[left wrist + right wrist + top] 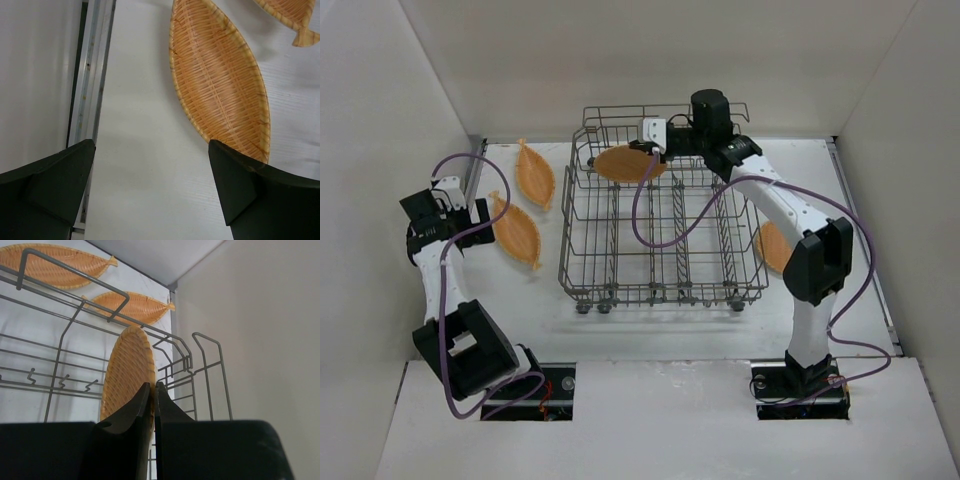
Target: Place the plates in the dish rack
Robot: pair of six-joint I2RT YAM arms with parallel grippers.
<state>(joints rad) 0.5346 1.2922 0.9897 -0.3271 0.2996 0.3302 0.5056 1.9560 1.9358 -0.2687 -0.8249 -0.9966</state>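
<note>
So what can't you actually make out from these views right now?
- Top view: the right-hand plate, beside the dish rack, is mostly hidden behind the right arm.
- Right wrist view: the right gripper covers the held plate at its lower edge, so whether it's seated in the rack is unclear.
- Left wrist view: the far plate is cut off by the top edge.

4 orange woven plates in all: plate 1 (535, 172), plate 2 (517, 232), plate 3 (630, 163), plate 4 (772, 245) (partly hidden). 1 wire dish rack (665, 290). 2 robot arms: left arm (445, 285), right arm (790, 215). 2 grippers, 1 ea.: left gripper (152, 145), right gripper (152, 387).
</note>
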